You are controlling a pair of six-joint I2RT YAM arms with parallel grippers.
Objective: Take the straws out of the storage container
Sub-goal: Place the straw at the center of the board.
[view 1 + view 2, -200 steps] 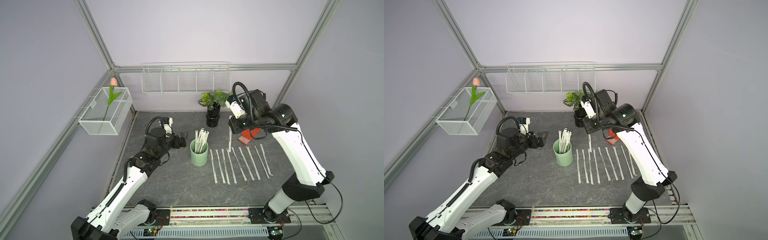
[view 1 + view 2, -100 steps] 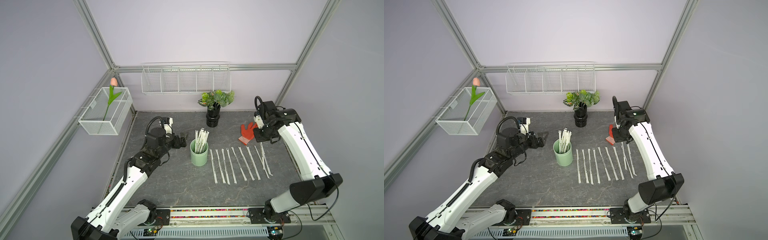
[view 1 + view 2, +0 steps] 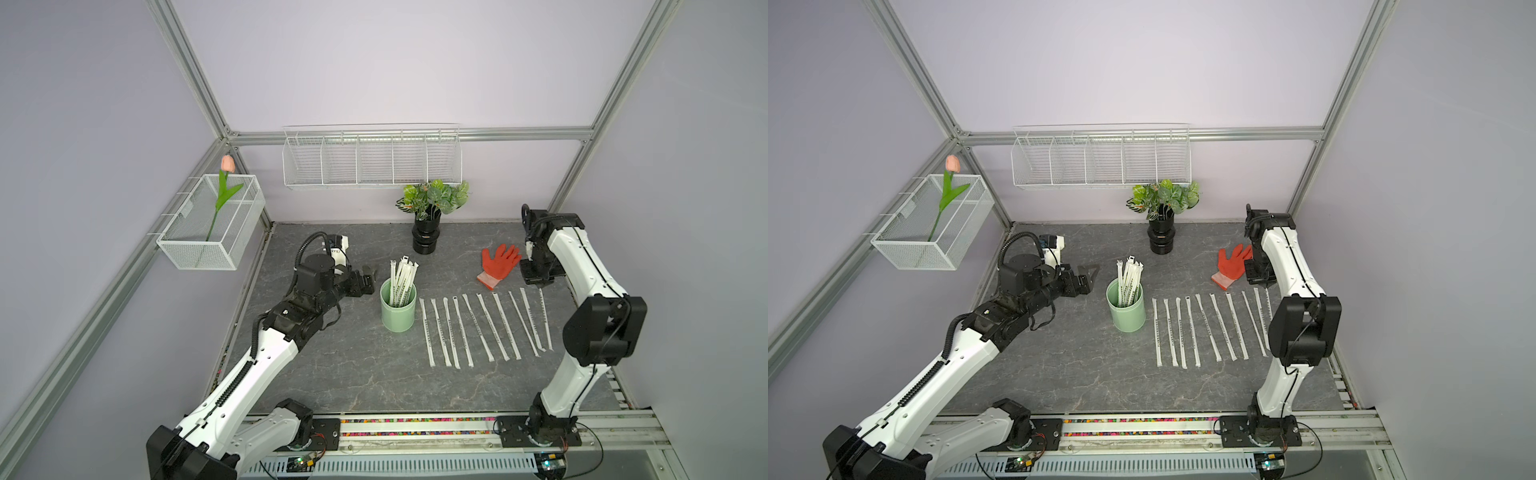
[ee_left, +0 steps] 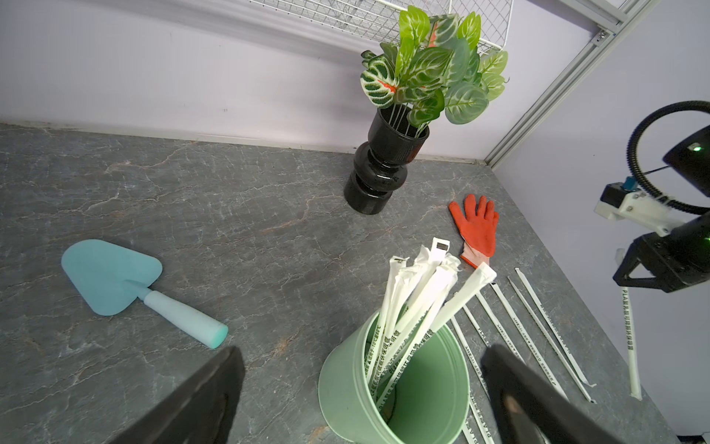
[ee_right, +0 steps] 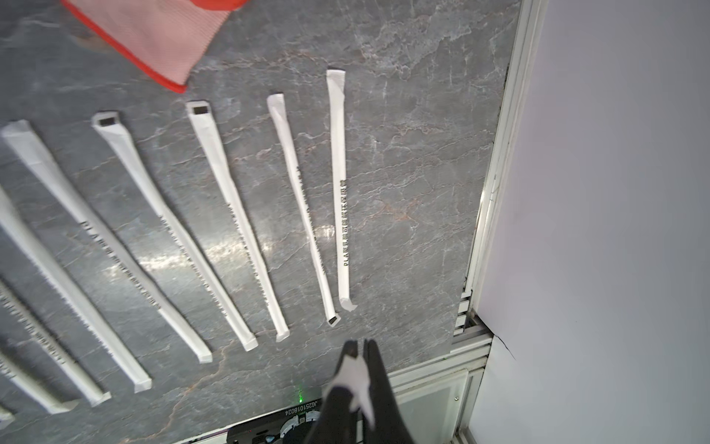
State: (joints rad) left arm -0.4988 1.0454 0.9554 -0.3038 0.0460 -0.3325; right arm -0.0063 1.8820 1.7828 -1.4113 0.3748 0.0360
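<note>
paper-wrapped straws [image 3: 401, 282] stand bunched in the mint cup [image 3: 398, 313], just ahead of the wide-open left gripper [image 3: 369, 280]. they look light, crushable and bendy, so pinch one near its top. the right gripper [image 5: 359, 346], closed, pinches a straw [image 4: 630, 338] by its end, with laid-out ones just beside it.

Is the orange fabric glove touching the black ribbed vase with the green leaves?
Apart. In both top views bare grey tabletop lies between the orange fabric glove and the black ribbed vase; the left wrist view shows that gap too.
</note>
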